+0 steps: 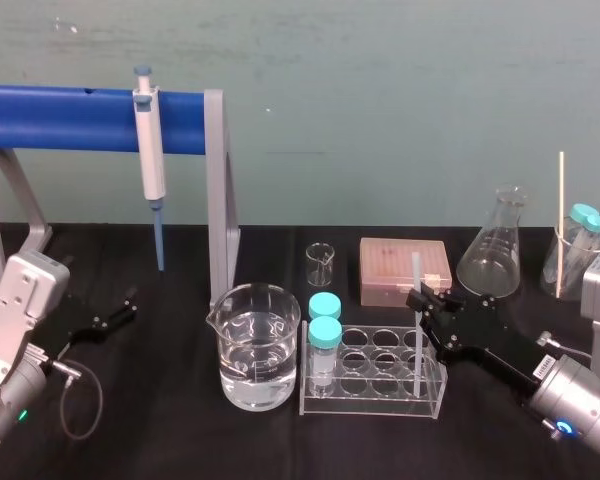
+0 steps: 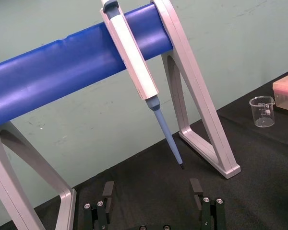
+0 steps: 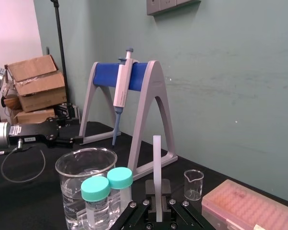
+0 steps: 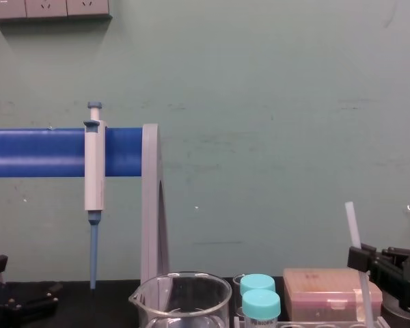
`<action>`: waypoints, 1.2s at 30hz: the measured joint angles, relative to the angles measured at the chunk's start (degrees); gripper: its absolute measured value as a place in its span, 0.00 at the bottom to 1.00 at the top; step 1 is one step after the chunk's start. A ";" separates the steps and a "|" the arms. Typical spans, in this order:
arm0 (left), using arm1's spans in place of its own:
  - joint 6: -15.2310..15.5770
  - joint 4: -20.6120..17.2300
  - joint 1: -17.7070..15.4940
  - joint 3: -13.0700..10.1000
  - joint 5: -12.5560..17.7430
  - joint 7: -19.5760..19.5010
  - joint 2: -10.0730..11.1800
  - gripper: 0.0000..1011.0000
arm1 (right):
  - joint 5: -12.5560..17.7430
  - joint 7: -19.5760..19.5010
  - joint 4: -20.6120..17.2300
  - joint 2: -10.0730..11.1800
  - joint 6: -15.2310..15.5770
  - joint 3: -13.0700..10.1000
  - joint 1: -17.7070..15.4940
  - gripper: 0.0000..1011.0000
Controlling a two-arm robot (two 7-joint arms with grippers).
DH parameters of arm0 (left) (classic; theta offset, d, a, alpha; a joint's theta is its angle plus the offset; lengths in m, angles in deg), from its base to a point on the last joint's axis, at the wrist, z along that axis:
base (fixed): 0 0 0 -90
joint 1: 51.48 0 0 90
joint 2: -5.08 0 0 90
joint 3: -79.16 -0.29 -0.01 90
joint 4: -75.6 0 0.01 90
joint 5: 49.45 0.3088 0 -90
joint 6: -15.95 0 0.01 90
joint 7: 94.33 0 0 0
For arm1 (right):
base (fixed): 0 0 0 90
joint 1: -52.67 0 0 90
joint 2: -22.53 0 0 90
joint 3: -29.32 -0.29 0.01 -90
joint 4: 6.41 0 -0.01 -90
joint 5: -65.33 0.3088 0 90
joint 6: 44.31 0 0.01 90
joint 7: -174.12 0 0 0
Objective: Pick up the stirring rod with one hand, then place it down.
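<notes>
The stirring rod (image 1: pixel 417 268) is a thin translucent-white stick standing nearly upright. My right gripper (image 1: pixel 420 298) is shut on its middle, over the right end of the clear tube rack (image 1: pixel 370 408). The rod's lower end reaches down to the rack's front right cell; whether it touches, I cannot tell. In the right wrist view the rod (image 3: pixel 157 160) rises from between the closed fingers (image 3: pixel 164 188). The chest view shows the rod (image 4: pixel 353 224) sticking up out of the right gripper (image 4: pixel 359 260). My left gripper (image 2: pixel 152 189) is open and rests parked on the table at the left (image 1: pixel 115 310).
A water-filled beaker (image 1: pixel 260 345) stands left of the rack, which holds two teal-capped tubes (image 1: pixel 325 320). Behind are a small beaker (image 1: pixel 320 262), a pink tip box (image 1: pixel 405 270) and a conical flask (image 1: pixel 492 250). A pipette (image 1: pixel 150 150) hangs on the blue stand (image 1: pixel 60 118).
</notes>
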 joint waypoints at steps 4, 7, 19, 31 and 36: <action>0.00 0.00 0.00 0.00 0.00 0.00 0.00 0.99 | -0.31 0.00 0.17 -0.02 0.24 0.18 0.05 0.06; 0.00 0.00 0.00 0.00 0.00 0.00 0.00 0.99 | -0.60 -0.08 0.18 -0.02 0.29 0.24 0.07 0.06; 0.00 0.00 0.00 0.00 0.00 0.00 0.00 0.99 | -0.66 -0.20 0.14 0.00 0.30 0.22 0.03 0.07; 0.00 0.00 0.00 0.00 0.00 0.00 0.00 0.99 | -0.60 -0.19 0.11 0.03 0.40 0.20 0.01 0.38; 0.00 0.00 0.00 0.00 0.00 0.00 0.00 0.99 | -0.57 -0.19 0.10 0.03 0.40 0.20 0.01 0.52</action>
